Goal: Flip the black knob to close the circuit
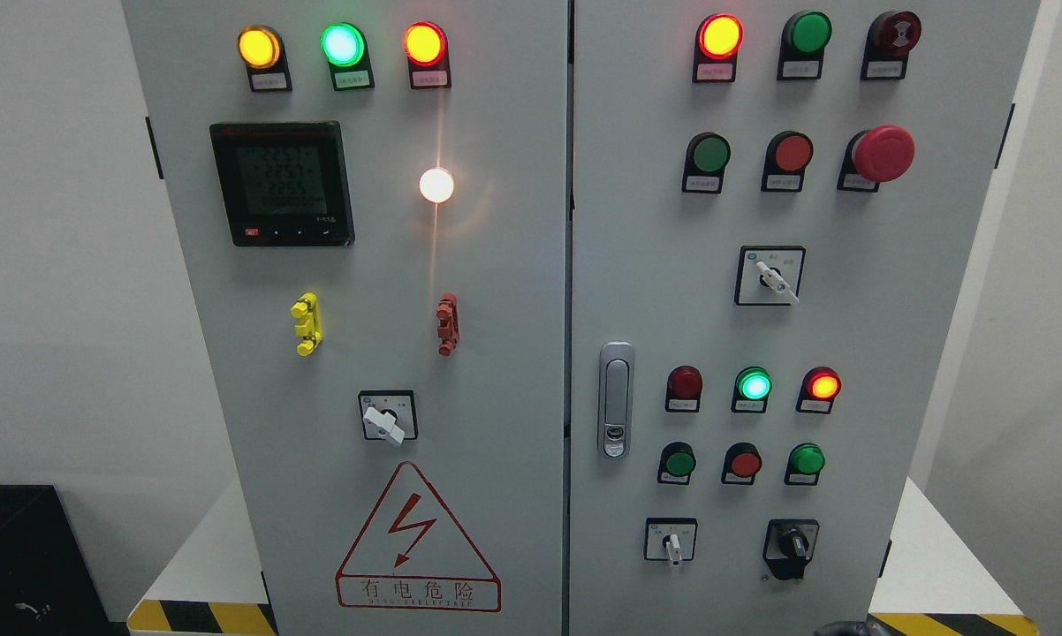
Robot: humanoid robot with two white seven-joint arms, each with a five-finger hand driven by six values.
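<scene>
A grey electrical cabinet with two doors fills the head view. The black knob (pixel 792 542) sits at the lower right of the right door (pixel 849 353), on a black plate, its handle pointing up and slightly left. Neither of my hands shows in the view; only a dark bit of something shows at the bottom edge right of the middle.
White-handled selector switches sit on the right door (pixel 777 278), (pixel 672 544) and on the left door (pixel 383 424). A red mushroom stop button (pixel 883 153), lit indicator lamps, push buttons, a door latch (pixel 616 399), a digital meter (pixel 282 184) and a red warning triangle (pixel 417 541) also show.
</scene>
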